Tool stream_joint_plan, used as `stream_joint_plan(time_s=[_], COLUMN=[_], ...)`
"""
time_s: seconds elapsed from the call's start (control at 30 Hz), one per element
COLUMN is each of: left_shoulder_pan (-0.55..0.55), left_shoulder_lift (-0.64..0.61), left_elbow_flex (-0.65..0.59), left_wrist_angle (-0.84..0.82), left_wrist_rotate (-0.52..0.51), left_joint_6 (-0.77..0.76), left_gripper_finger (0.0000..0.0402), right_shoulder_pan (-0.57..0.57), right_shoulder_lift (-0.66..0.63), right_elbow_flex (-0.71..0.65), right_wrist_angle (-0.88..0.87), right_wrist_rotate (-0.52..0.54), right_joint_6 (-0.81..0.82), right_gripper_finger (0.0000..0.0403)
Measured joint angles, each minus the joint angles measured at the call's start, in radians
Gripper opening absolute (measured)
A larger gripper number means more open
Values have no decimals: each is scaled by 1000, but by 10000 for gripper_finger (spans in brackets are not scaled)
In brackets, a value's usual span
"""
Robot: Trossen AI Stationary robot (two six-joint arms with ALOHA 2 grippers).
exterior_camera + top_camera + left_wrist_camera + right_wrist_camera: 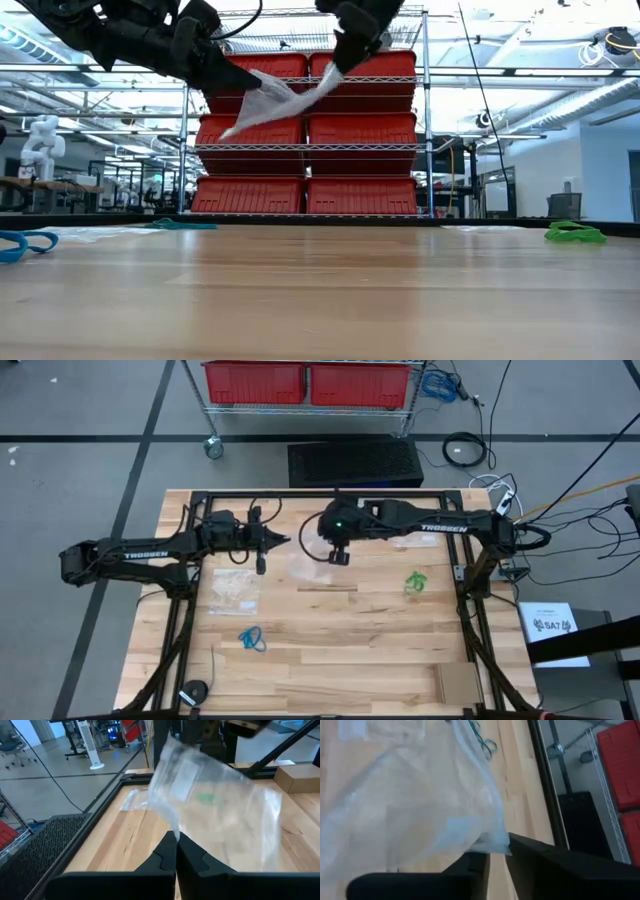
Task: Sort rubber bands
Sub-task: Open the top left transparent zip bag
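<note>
Both grippers hold one clear plastic zip bag [265, 105] in the air, well above the table. My left gripper [283, 541] is shut on its left end and my right gripper [340, 557] is part open on its right end, slightly higher. Light green rubber bands [415, 580] lie in a cluster on the table's right side. Bright blue bands [252, 638] lie on the near left part. A teal cluster [175, 223] shows far off in the low view. No bands show inside the held bag [210, 805]. My left gripper [176, 840] pinches the bag's lower edge [174, 827] between its two shut fingertips, coming level from the table's left. The bag rises from the fingers toward the other arm, lifted clear. My right gripper [496, 854] pinches a corner of the bag [492, 842] between its fingertips from above, pointing down. The film [410, 805] sags away from it, slightly slack.
A second clear bag [232, 588] lies flat on the table's left half, under the left arm. The black frame rails [190, 590] run along the table's sides. A round black object [193, 692] sits at the near left corner. Bare wood fills the near middle.
</note>
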Motion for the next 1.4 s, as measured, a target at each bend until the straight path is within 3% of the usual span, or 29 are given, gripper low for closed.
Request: stream_joint_plan(time_s=[0.13,0.37,0.53,0.67,0.83,0.9,1.4], left_shoulder_pan=[0,0,0,0,0,0,0], left_shoulder_lift=[0,0,1,1,1,1,41], left_elbow_flex=[0,0,0,0,0,0,0], left_wrist_angle=[-1,-2,1,2,0,-2,24], left_wrist_rotate=[0,0,0,0,1,1,1], left_joint_6=[0,0,0,2,2,2,3], left_gripper_finger=[0,0,0,0,0,0,0], right_shoulder_pan=[-3,-15,-14,-7,1,2,-15], right_shoulder_lift=[-63,-179,-166,-84,13,43,89], right_elbow_flex=[0,1,2,2,2,2,1], right_wrist_angle=[-88,-125,-78,20,178,206,231], right_wrist_rotate=[19,56,46,17,-16,-35,-166], right_joint_6=[43,130,152,89,-55,-102,-135], right_gripper_finger=[54,142,180,148,37,11,1])
